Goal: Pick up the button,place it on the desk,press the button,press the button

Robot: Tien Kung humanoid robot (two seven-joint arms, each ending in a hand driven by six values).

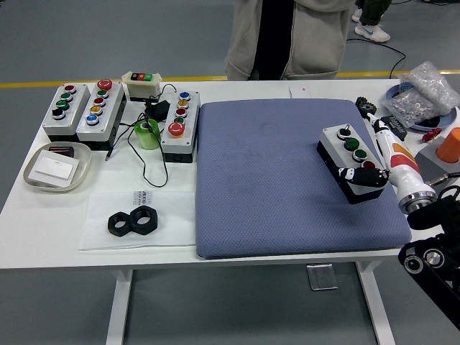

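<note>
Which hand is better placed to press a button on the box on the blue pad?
The right hand. It already lies over the near end of the button box on the blue pad, with its fingers at the lowest button. The left hand is not in view.

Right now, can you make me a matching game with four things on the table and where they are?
Things:
1. grey button box with three buttons
2. two black hexagonal nuts
3. beige shallow tray
4. green tape roll

Places:
A. table's left edge
B. on the blue mat, under the right hand's fingers
C. between two grey button boxes
D. on a clear plastic sheet near the front edge

Pairs: 1-B, 2-D, 3-A, 4-C
</note>
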